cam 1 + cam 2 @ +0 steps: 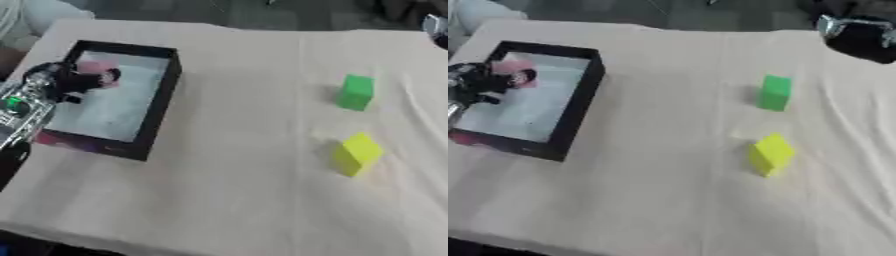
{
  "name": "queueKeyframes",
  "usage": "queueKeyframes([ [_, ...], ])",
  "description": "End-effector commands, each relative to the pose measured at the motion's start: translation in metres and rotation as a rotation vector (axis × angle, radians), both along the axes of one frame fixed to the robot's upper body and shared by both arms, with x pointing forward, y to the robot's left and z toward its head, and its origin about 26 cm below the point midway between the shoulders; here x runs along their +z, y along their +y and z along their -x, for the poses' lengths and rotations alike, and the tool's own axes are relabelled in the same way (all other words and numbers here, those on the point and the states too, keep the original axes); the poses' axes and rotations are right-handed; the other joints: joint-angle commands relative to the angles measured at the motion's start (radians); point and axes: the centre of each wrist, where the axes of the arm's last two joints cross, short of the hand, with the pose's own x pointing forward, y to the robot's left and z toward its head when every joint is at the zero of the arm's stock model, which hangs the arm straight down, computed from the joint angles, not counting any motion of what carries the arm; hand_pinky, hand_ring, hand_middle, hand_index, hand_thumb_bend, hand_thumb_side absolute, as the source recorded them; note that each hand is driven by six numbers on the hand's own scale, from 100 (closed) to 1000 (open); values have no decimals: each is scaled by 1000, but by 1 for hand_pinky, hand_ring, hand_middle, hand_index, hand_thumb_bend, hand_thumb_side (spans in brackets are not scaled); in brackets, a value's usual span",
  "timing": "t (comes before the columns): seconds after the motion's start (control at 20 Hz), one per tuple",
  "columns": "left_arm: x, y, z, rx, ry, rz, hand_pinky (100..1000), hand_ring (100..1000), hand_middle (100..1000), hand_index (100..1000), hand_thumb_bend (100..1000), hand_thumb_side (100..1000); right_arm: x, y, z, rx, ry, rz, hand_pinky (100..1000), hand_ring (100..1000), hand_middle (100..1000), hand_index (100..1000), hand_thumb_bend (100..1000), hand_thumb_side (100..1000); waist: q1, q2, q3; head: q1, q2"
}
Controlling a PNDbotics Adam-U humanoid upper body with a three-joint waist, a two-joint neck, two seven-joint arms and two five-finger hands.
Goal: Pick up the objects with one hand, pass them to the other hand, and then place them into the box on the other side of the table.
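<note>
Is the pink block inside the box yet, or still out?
Inside. The pink block shows within the black box's walls at its far corner, with the left hand over it; whether it is released, cannot tell.

Black-walled box (pixel 156 105) with pale floor, at the table's left edge, holding a pink object (pixel 96 66) in its far corner. Green block (pixel 355 92) upright near the right edge; yellow block (pixel 357 153) tilted, nearer the front.
</note>
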Motion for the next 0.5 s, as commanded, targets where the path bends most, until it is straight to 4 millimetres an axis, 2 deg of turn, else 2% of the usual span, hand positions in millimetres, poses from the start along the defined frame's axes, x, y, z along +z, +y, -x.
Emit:
queueKeyframes([
  [0.05, 14, 9, 1, 46, -15, -60, 885, 861, 796, 910, 580, 429, 10, -5, 6, -8, -43, 3, 791, 742, 744, 821, 497, 277, -8, -36, 0, -4, -12],
  [0.3, 15, 10, 1, 57, -6, -111, 912, 882, 812, 929, 625, 389, 10, -6, 7, -6, -47, 2, 790, 739, 743, 821, 500, 272, -8, -38, -1, -6, -16],
  [0.4, 17, 10, 2, 53, -7, -119, 902, 875, 804, 921, 604, 385, 10, -6, 7, -5, -49, 1, 790, 738, 742, 821, 499, 271, -8, -38, 0, -7, -17],
  [0.5, 21, 9, 3, 58, -37, -129, 890, 865, 793, 910, 534, 402, 10, -6, 7, -5, -50, -2, 791, 739, 744, 822, 495, 272, -9, -38, 0, -10, -17],
])
